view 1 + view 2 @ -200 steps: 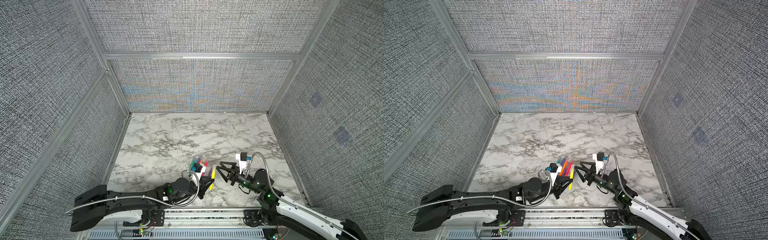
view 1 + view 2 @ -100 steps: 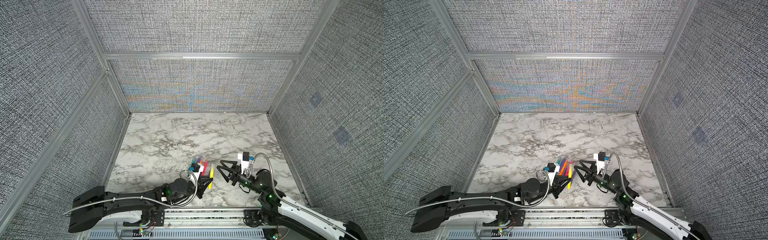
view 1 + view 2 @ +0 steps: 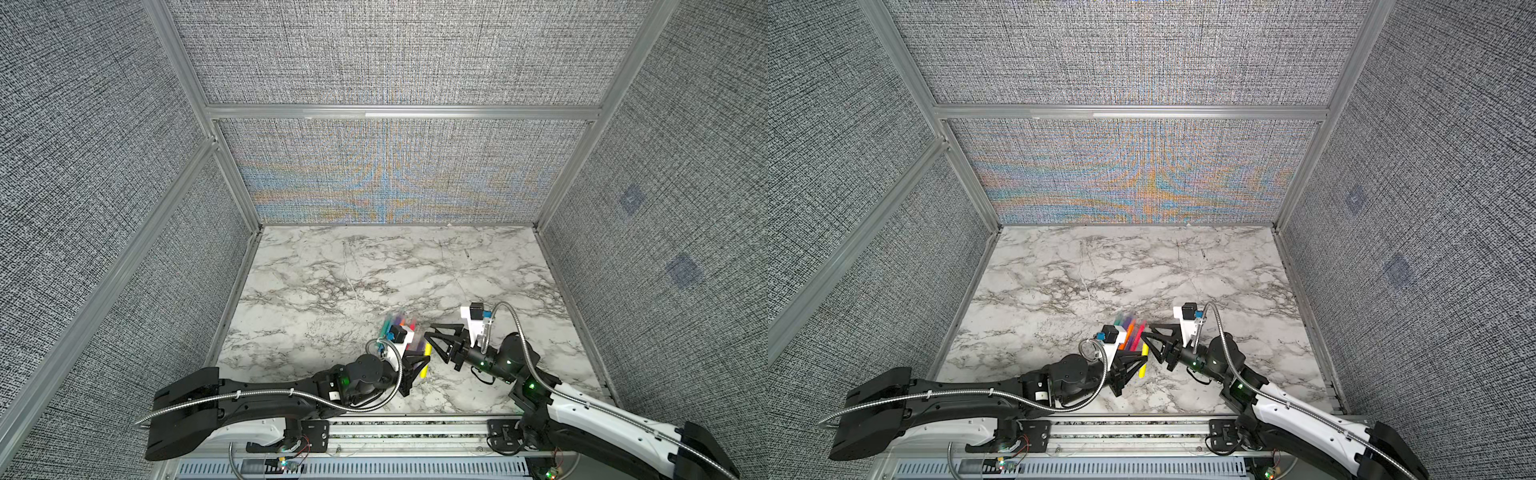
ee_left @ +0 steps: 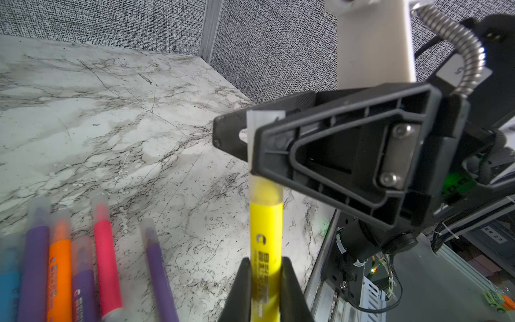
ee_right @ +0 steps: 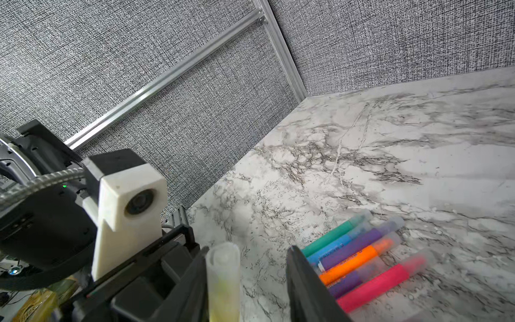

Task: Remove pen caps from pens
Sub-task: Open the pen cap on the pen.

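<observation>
My left gripper [image 4: 266,260] is shut on the barrel of a yellow pen [image 4: 266,237], which it holds off the marble near the table's front edge [image 3: 426,362]. The pen's clear cap [image 5: 223,267] sits on its tip between the fingers of my right gripper [image 5: 248,251]. One finger touches the cap and a gap separates the other from it, so this gripper is open. In both top views the two grippers meet, the left [image 3: 1133,361] just in front of the right [image 3: 1146,334]. Several more capped pens [image 5: 359,251] lie side by side on the marble beside them.
Grey fabric walls with aluminium posts [image 3: 232,195] enclose the marble table [image 3: 374,270] on three sides. The metal rail [image 3: 415,428] carrying both arm bases runs along the front edge. The pen row [image 3: 399,324] lies just behind the left wrist camera.
My right gripper has shifted a little towards the yellow pen and its jaws are still open around the cap. The left gripper still holds the pen.
</observation>
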Available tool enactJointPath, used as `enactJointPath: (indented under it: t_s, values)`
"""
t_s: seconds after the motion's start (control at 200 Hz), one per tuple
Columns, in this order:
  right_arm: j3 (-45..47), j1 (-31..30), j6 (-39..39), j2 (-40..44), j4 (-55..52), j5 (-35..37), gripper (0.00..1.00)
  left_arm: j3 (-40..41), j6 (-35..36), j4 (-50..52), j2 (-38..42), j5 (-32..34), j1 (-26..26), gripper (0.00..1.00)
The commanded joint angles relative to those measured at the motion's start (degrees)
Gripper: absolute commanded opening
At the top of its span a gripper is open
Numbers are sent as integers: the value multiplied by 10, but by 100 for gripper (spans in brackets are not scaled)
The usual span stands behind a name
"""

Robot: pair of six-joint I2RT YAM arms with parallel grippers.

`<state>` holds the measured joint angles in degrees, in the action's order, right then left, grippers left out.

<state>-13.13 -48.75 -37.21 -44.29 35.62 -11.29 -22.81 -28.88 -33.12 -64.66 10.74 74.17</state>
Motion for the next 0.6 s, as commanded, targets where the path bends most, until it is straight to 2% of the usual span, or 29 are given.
enactJointPath:
  t_s: [0.0,0.26,0.355,0.49,0.595]
  values:
    - [-4,-1,10,0,11,6,35,-6,9,-25,-1,-3,0,0]
    - [-8,-2,18,1,-2,5,0,-2,7,-26,-2,4,0,0]
    - [-7,-2,18,1,-1,4,0,-2,11,-28,-1,6,0,2]
    - [-7,-5,23,6,0,4,0,8,27,-55,0,9,0,16]
    - [-4,-9,25,15,6,5,0,16,34,-75,-2,10,0,22]
